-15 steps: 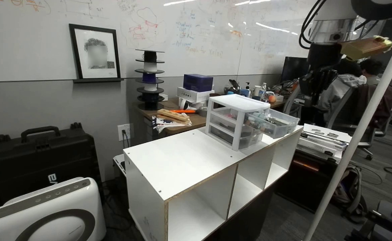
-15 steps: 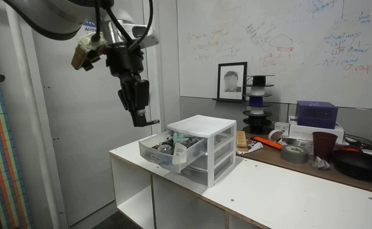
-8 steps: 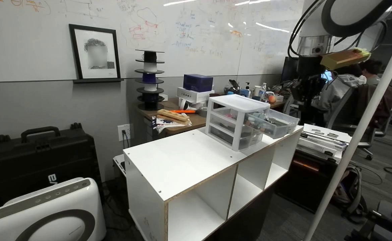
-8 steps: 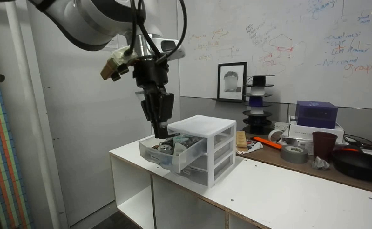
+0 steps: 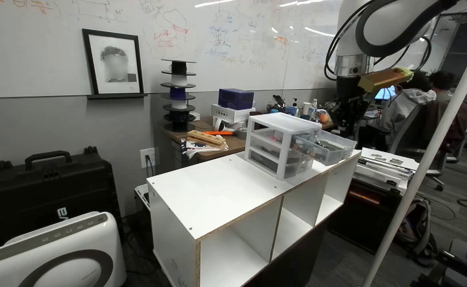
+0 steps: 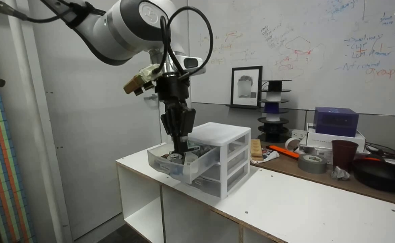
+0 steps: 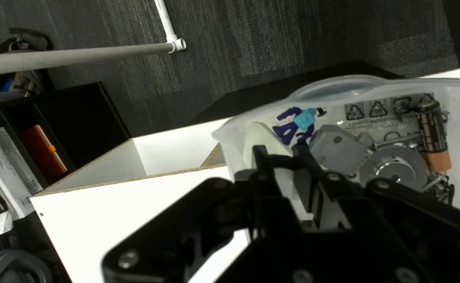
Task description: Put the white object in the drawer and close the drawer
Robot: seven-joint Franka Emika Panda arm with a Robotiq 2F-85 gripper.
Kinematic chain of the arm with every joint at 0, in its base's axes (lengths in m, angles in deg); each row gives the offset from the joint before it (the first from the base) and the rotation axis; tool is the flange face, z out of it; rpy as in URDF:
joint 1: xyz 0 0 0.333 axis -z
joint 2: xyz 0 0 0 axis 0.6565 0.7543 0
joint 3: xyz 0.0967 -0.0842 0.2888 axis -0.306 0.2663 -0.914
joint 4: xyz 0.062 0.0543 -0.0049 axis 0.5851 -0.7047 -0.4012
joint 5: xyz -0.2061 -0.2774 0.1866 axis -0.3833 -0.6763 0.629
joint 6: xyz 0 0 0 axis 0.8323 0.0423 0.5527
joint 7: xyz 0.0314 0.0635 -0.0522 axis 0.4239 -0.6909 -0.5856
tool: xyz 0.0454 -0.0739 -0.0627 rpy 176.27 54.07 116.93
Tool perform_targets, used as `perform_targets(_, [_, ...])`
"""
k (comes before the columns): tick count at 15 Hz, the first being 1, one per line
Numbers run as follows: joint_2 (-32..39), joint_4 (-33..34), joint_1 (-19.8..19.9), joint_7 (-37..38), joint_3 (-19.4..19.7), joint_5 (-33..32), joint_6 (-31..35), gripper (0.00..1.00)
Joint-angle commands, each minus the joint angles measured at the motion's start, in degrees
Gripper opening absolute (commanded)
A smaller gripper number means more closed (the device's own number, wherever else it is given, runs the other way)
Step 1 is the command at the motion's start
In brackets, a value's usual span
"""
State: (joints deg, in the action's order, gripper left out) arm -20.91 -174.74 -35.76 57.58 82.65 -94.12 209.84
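We find the pincer pointing down into the open drawer. A gap shows between its fingers, with pale material behind it; whether they bear on that material or merely straddle it, we cannot tell.

The white object lies inside the drawer, in a front corner by the side wall, showing between the pincer's 10 and 11 o'clock and running beneath it. We judge the pincer is set there to lower and release what it has brought in, lest it foul the frame on closing. At 3 o'clock we record a round metal part and a battery, loose contents that may leave little spare depth.

The drawer is pulled well out of the drawer unit, its front reaching past the edge of the surface, presumably for access from above. Closing would call for a push towards 5 o'clock as seen there.

In an exterior view, the arm has come in and down: a second ago the pincer hung clear of the drawer, off towards 10 o'clock. The drawer stands as far out as it did then.
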Motion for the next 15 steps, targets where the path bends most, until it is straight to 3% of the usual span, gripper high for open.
perform_targets(1, [2.9, 4.6, -2.6, 1.9, 0.1, -1.1, -1.6, 0.09])
perform_targets(3, [3.5, 5.3, -3.5, 1.9, 0.2, -1.1, -1.7, 0.16])
perform_targets(4, [3.6, 5.2, -3.8, 1.3, 0.3, -1.1, -1.8, 0.45])
perform_targets(5, [3.5, 5.1, -4.0, 1.0, 0.4, -1.1, -2.1, 0.46])
perform_targets(12, [-2.5, 1.6, -4.2, 0.3, 0.4, -0.2, -7.8, 0.97])
perform_targets(15, [-8.6, -1.2, -4.4, -1.2, -0.5, 1.4, -12.6, 1.0])
